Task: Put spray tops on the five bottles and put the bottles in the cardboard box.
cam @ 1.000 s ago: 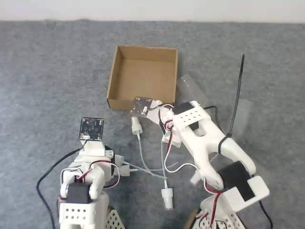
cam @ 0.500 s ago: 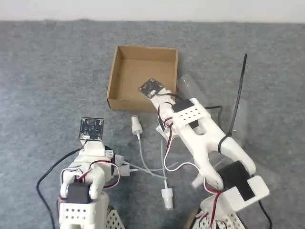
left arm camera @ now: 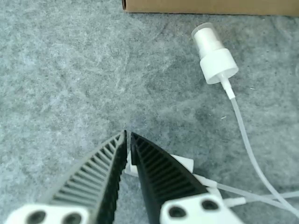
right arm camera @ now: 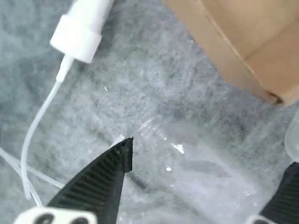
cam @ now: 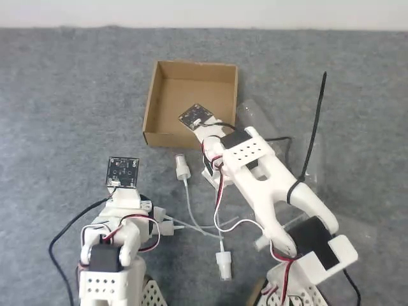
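Note:
My right gripper [right arm camera: 208, 161] is open, with its fingers on either side of a clear bottle [right arm camera: 187, 158] that lies on the carpet near the front right corner of the cardboard box [right arm camera: 243, 42]. A white spray top [right arm camera: 81, 28] with its tube lies just beside that finger. My left gripper [left arm camera: 128, 140] is shut and holds nothing, low over the carpet. The same spray top [left arm camera: 212, 56] lies beyond it, and another spray top [left arm camera: 182, 163] lies under its fingers. From above, the box [cam: 151, 102] stands open, with a spray top [cam: 182, 167] in front of it.
More clear bottles [cam: 255, 115] [cam: 319, 153] lie right of the box, partly behind the right arm [cam: 268, 185]. Other spray tops [cam: 224, 264] [cam: 164, 226] and their crossing tubes lie between the two arm bases. Grey carpet spreads left of the box.
The right arm's wrist has swung from over the spray top toward the box's front right corner, then shifted slightly left. The left arm has kept still.

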Controlling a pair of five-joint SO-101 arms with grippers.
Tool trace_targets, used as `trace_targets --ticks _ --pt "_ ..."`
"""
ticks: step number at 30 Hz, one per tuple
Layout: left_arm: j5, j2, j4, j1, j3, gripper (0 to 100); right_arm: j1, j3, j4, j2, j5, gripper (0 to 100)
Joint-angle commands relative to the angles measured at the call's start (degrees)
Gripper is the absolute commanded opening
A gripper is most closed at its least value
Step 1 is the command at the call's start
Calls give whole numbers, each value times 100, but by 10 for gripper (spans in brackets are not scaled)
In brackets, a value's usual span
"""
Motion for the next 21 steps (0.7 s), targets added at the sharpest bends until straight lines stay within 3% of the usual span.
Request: trace_targets --ticks 1,21 --pt "-35 -105 -44 0 -75 12 -31 -378 119 -40 747 439" --pt "-35 -105 -44 0 -75 12 330 -88 673 -31 3385 438"
